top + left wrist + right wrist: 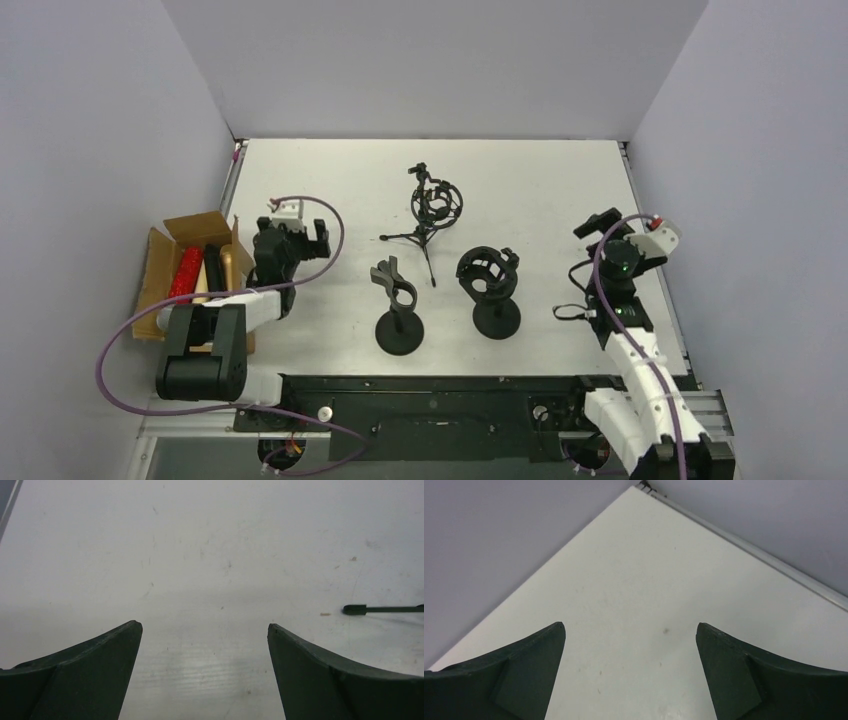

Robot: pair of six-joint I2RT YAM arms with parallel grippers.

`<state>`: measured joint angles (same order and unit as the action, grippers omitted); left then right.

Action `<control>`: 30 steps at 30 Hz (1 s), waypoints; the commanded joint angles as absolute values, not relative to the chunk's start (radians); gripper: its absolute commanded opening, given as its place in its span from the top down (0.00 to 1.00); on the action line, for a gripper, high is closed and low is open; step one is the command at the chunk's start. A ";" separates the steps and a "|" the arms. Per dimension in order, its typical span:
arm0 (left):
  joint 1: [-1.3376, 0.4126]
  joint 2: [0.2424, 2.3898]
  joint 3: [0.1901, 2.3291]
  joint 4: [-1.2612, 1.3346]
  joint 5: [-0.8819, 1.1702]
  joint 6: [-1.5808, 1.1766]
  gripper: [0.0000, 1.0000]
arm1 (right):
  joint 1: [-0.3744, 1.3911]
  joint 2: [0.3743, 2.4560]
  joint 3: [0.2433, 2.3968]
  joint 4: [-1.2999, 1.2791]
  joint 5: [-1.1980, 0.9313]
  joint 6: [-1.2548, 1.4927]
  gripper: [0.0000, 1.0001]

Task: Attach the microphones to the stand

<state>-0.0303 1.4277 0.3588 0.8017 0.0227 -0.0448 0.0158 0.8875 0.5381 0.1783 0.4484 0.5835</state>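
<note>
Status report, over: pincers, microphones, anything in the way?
Left pincer open, empty. Right pincer same. Microphones in box, left side. Stands bare. No obstacle seen.

The right gripper's (630, 625) dark fingers (524, 670) are standing wide apart at the lower corners, white desk (634, 580) showing between them. The desk's far corner is meeting grey walls (499, 540), a pale strip (774, 562) running along its right edge.

Microphones (188, 272) lie in the box (185, 228) at the table's (330, 180) left edge — three stands (398, 310) cluster mid-table.
</note>
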 commanded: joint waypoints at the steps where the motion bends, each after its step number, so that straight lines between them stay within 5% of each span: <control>1: -0.022 1.333 0.583 0.494 0.154 -0.014 0.04 | 0.082 0.657 0.422 -0.024 0.352 0.641 0.00; 10: -0.008 1.223 0.810 -0.098 0.536 0.116 0.04 | 0.415 0.367 0.376 -0.331 0.513 0.644 0.00; 20: 0.086 0.871 0.783 -0.462 0.912 0.319 0.04 | 0.904 0.416 0.404 -0.392 0.774 0.768 0.02; 30: 0.077 0.727 0.605 -0.439 1.135 0.315 0.04 | 1.282 0.547 0.432 -0.402 1.044 0.841 0.03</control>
<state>0.0830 0.7853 0.6456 -0.4385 0.9970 0.3099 1.2133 0.4728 0.3912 -0.4278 0.9024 0.8242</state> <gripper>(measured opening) 0.964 0.970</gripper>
